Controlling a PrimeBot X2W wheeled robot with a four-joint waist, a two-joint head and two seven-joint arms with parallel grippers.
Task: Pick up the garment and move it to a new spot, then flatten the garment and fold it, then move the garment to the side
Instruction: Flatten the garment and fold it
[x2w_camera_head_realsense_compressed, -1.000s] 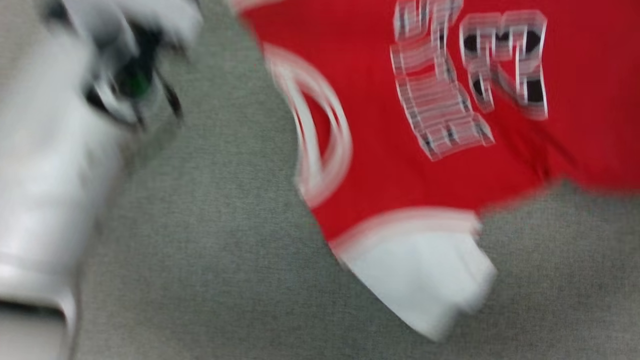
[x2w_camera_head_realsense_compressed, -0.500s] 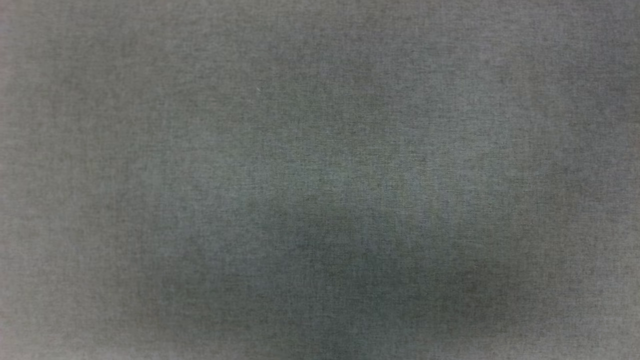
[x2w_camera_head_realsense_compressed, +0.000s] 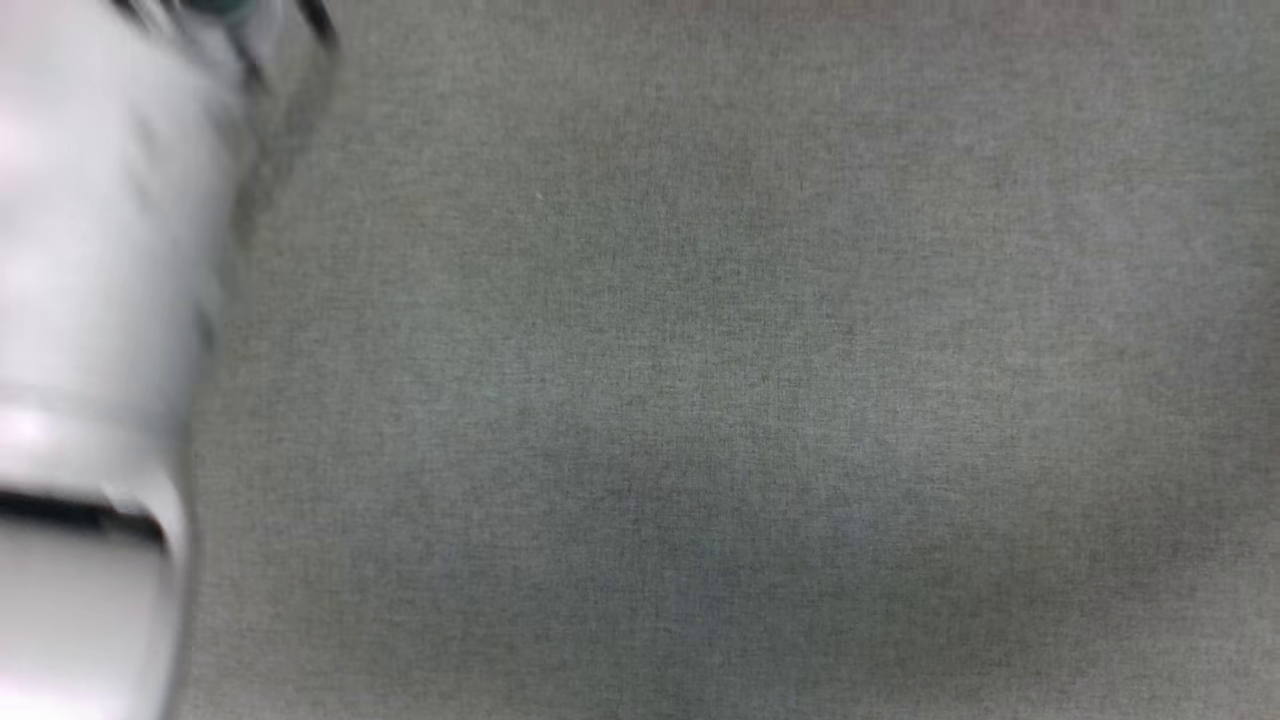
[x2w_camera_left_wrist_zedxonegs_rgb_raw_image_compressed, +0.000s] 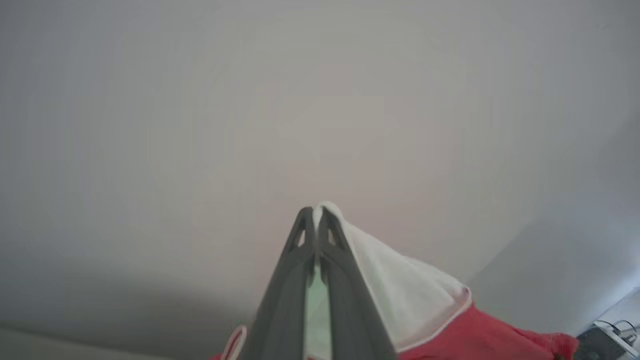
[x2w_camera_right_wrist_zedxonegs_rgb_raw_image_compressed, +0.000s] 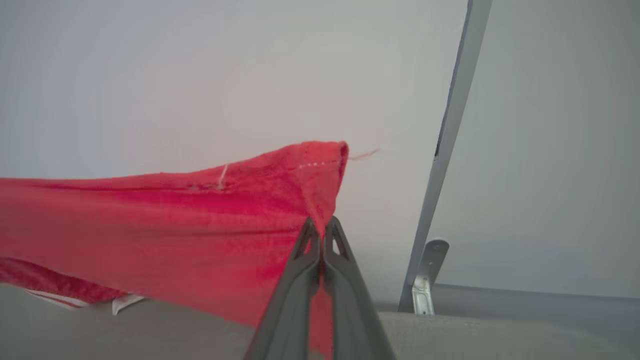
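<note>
The left tool (x2w_camera_left_wrist_zedxonegs_rgb_raw_image_compressed: 316, 216) has its two dark fingers pressed together on the tip of a white sleeve of the garment (x2w_camera_left_wrist_zedxonegs_rgb_raw_image_compressed: 400, 292). A little white cloth peeps out above the fingertips. The sleeve falls away to the right of that view, down to a thin white hem, below which the red body begins. Behind it stands a plain pale wall (x2w_camera_left_wrist_zedxonegs_rgb_raw_image_compressed: 300, 100). At the lower right corner sits a dark thing (x2w_camera_left_wrist_zedxonegs_rgb_raw_image_compressed: 602, 340) with thin cables, too small to make out. The right tool (x2w_camera_right_wrist_zedxonegs_rgb_raw_image_compressed: 320, 226) is likewise clamped on the garment, its fingertips pinching red cloth just under a corner of the hem, which stands up above them with a loose thread trailing to the right. From that grip the red cloth stretches in a broad sheet to the left edge of the right wrist view, and under it at the lower left hangs a striped red-and-white band. The grey woven counter (x2w_camera_right_wrist_zedxonegs_rgb_raw_image_compressed: 475, 335) lies below; whether the low folds touch it cannot be told. To the right of the tool a grey metal post (x2w_camera_right_wrist_zedxonegs_rgb_raw_image_compressed: 450, 150) rises, with a small shiny bracket (x2w_camera_right_wrist_zedxonegs_rgb_raw_image_compressed: 425, 282) at its foot. In the head view a blurred pale forearm (x2w_camera_head_realsense_compressed: 90, 300) runs down the left edge over the grey counter.
</note>
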